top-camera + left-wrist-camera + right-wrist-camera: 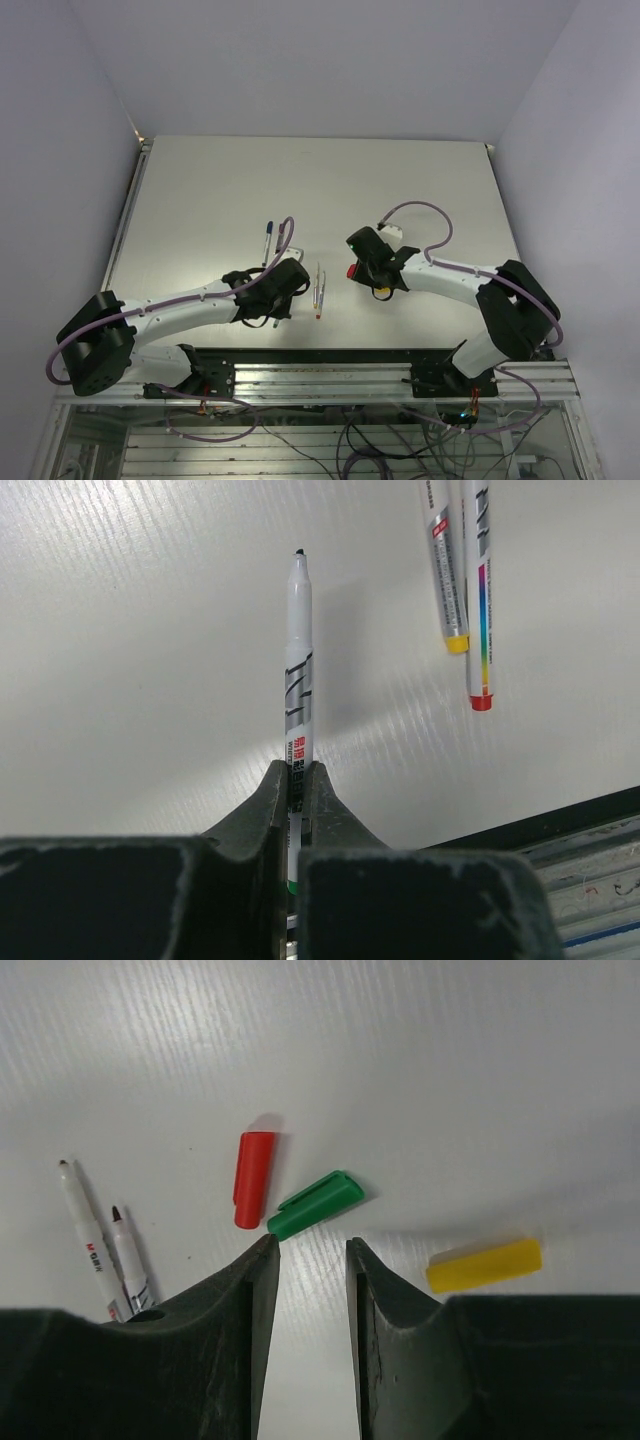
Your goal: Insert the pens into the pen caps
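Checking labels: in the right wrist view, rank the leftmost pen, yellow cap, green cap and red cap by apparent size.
1. leftmost pen
2. yellow cap, slightly, perhaps only from nearness
3. green cap and red cap look alike

Left arm stretched low and forward toward its inner side, left gripper clamped tight on a pen jutting past its fingertips, right arm elbow bent, reaching inward, right gripper angled downward, jaws narrowly parted, empty
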